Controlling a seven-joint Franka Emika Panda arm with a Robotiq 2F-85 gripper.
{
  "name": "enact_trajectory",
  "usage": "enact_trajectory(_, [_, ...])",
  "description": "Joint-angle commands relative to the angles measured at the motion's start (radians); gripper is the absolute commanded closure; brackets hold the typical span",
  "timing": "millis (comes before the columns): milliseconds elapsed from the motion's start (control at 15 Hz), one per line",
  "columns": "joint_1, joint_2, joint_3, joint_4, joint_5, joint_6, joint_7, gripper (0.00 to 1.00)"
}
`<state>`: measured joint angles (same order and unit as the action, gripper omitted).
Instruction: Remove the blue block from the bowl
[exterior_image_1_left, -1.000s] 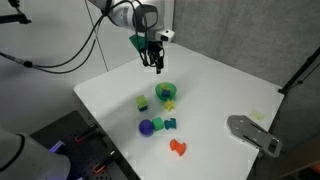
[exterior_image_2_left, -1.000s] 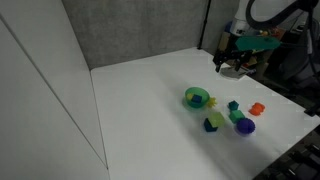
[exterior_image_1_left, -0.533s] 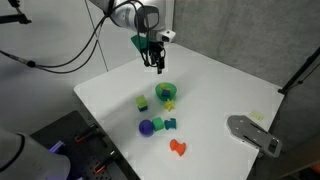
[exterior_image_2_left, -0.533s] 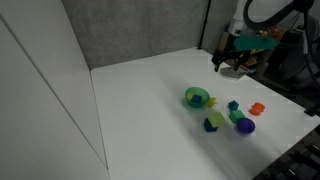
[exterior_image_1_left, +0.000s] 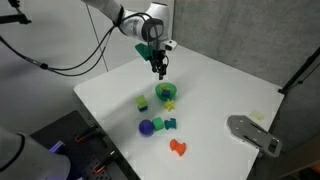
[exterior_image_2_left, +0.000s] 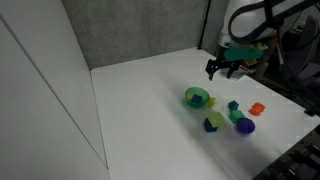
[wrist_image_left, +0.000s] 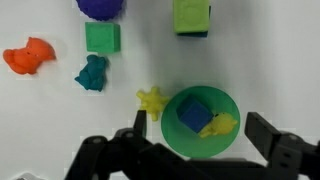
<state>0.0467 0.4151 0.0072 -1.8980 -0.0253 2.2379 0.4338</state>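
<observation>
Wrist view: blue block (wrist_image_left: 195, 115) inside bowl (wrist_image_left: 173, 138), centred between fingers of gripper (wrist_image_left: 200, 142); fingers spread apart, holding nothing. Count: two blue blocks, one bowl, two yellow pieces (wrist_image_left: 151, 100).

In an exterior view the camera sits high and far back, looking down over a corner of the white table (exterior_image_1_left: 225, 85). In an exterior view it stands lower, facing along the table (exterior_image_2_left: 140, 95), pale wall (exterior_image_2_left: 40, 100) near left. Wrist view looks straight down, close. All three share the green bowl (exterior_image_1_left: 166, 93) (exterior_image_2_left: 197, 97) (wrist_image_left: 200, 122) and the orange toy (exterior_image_1_left: 178, 147) (exterior_image_2_left: 257, 108) (wrist_image_left: 27, 57).
</observation>
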Motion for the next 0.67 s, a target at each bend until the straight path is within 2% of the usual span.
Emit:
enact_trajectory(0, [0.014, 0.129, -0.011, 0.148, -0.005, -0.049, -0.095, 0.00])
enact_trajectory(267, [0.011, 0.258, -0.016, 0.305, -0.017, -0.116, -0.202, 0.00])
enact_trajectory(600, [0.021, 0.411, -0.032, 0.503, -0.052, -0.228, -0.269, 0.00])
